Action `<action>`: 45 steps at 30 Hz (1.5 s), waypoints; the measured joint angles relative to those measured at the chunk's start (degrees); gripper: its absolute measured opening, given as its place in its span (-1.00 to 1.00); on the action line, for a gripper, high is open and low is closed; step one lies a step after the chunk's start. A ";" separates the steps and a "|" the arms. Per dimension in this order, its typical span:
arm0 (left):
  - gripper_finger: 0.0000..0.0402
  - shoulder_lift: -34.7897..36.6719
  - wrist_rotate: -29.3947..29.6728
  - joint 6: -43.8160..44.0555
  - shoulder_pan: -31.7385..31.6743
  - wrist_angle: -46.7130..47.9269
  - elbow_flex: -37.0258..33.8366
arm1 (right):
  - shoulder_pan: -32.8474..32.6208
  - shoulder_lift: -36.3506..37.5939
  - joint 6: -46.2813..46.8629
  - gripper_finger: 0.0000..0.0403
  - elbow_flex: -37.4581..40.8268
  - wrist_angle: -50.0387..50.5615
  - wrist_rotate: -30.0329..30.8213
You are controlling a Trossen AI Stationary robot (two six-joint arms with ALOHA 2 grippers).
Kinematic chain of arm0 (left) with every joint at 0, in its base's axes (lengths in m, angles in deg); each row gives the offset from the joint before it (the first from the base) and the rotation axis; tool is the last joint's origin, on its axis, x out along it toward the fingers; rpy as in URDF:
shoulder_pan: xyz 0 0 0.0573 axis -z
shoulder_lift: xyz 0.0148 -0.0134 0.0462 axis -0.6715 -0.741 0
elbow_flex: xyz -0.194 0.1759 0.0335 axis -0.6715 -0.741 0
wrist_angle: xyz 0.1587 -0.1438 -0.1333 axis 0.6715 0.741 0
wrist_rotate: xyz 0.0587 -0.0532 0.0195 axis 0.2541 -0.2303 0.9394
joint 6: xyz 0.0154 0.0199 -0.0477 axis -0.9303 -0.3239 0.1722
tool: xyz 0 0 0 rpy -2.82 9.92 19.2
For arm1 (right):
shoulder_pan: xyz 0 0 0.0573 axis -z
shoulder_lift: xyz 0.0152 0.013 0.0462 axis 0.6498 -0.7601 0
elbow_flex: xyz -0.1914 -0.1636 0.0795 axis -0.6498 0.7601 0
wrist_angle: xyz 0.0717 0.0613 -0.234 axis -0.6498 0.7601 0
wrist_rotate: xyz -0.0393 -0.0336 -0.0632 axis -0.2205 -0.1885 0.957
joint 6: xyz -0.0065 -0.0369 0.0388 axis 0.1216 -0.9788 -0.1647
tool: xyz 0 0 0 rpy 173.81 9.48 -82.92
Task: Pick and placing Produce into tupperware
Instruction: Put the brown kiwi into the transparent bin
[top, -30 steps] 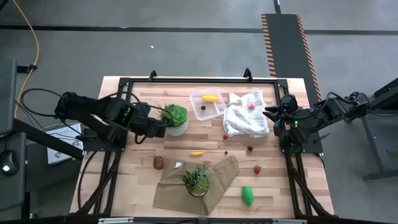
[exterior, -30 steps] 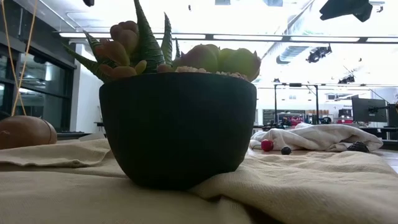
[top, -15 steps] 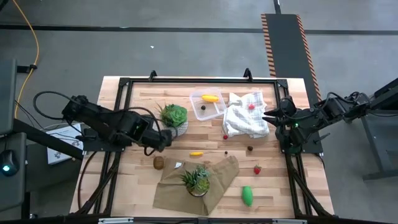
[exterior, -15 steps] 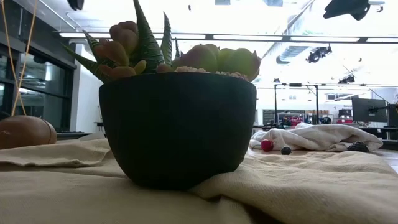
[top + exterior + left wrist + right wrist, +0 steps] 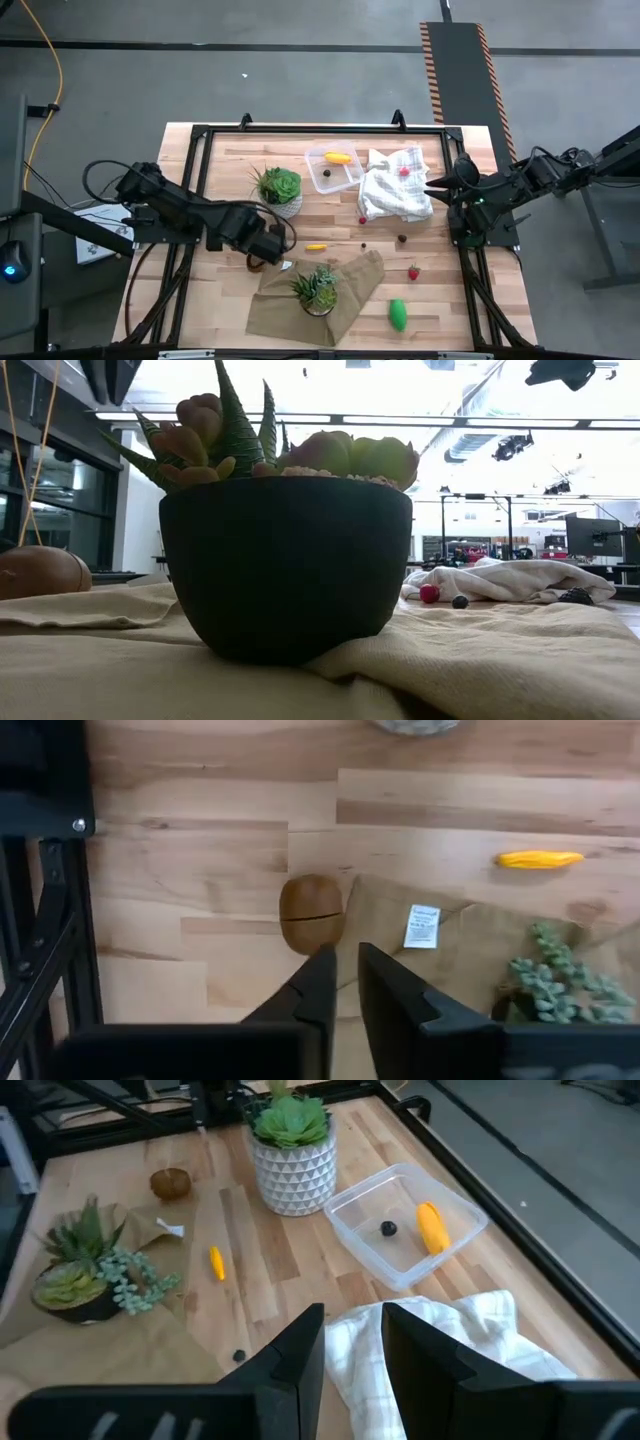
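A brown ball (image 5: 311,913) rests on the wood beside the tan cloth's edge. My left gripper (image 5: 346,982) points down above it, a little to one side, its fingers a narrow gap apart with nothing between them. In the high view the left gripper (image 5: 268,248) partly covers the ball (image 5: 254,263). The clear tupperware (image 5: 333,170) at the far middle holds a yellow piece (image 5: 338,157) and a tiny dark one (image 5: 388,1229). Another yellow piece (image 5: 316,246) lies on the table. My right gripper (image 5: 353,1342) hangs open above the white cloth at the right.
A leafy plant in a white pot (image 5: 280,190) stands left of the tupperware. A dark-potted plant (image 5: 318,290) sits on a tan cloth (image 5: 350,290). The white cloth (image 5: 397,190) carries a red berry (image 5: 404,171). More berries (image 5: 413,271), a green piece (image 5: 398,314) and dark bits (image 5: 401,238) lie scattered.
My left gripper has moved from beside the white-potted plant toward the table's near edge and a little to the right. It has come down and now hangs over the brown ball. Its wrist has rolled on the way. The produce and the tupperware have stayed in place.
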 joint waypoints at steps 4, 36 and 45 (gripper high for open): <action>-0.46 -1.76 -2.91 4.11 1.22 0.04 0.00 | 0.00 0.88 -0.14 -0.53 0.00 0.20 -0.84; 0.39 -4.00 -6.30 11.50 2.86 -12.40 -12.27 | 0.00 2.64 -4.22 -0.53 0.00 0.04 -2.42; 0.40 -2.95 -10.27 11.45 2.01 -16.42 -17.89 | 0.00 2.64 -4.24 -0.53 0.00 0.04 -2.46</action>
